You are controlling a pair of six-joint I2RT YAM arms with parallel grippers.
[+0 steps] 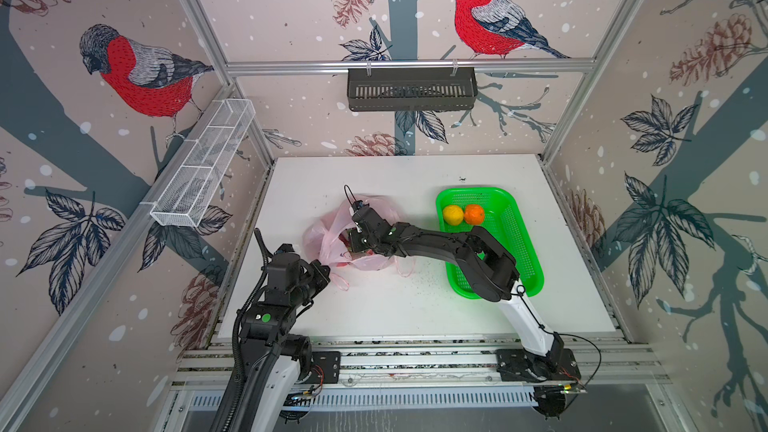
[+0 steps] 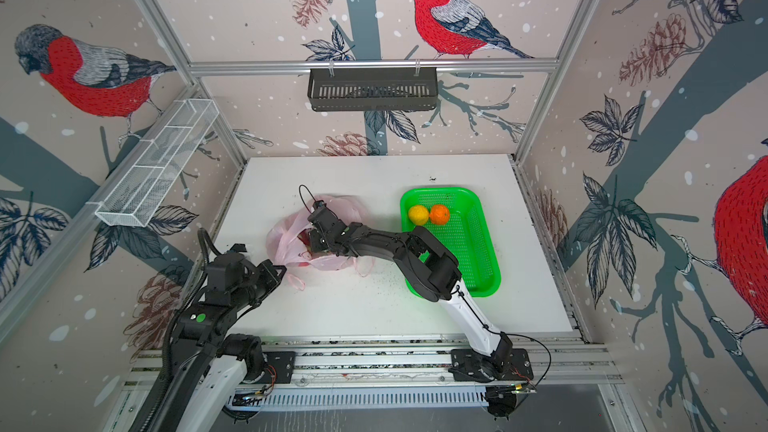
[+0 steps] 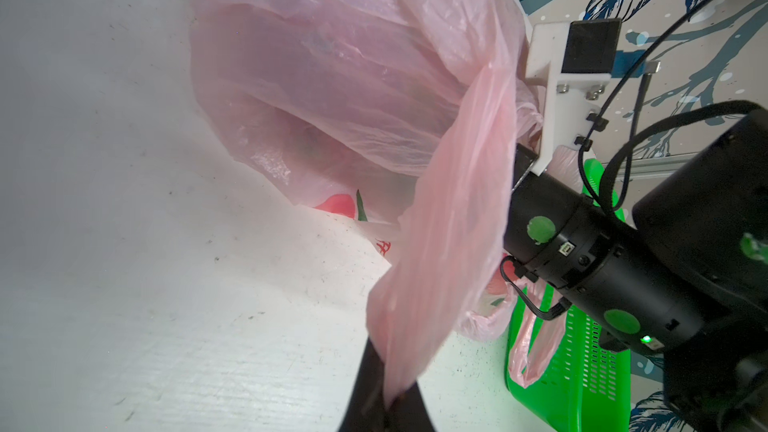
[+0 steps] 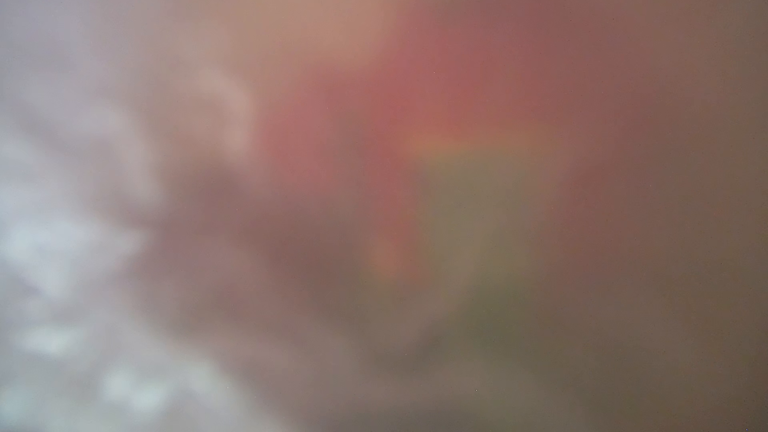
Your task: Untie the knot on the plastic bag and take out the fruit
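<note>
My left hand (image 3: pixel 388 398) is clamped on a plastic bag (image 3: pixel 332 76) strap. My right hand (image 1: pixel 352 243) is sunk in the bag's mouth; grip unreadable. The bag lies on the bench (image 1: pixel 415 309), just left of the green basket (image 1: pixel 519 243), which holds the yellow fruit (image 1: pixel 452 215) and the orange (image 1: pixel 474 214).

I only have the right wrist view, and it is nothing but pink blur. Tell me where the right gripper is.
Observer: In both top views the right gripper reaches into the open mouth of the plastic bag; plastic hides its jaws.
Operator: Report the left gripper.
Observer: The left wrist view shows the left gripper shut on a stretched strip of the bag.
Operator: Count the fruit outside the bag.
Observer: Two, a yellow fruit and an orange, side by side in the green basket.
</note>
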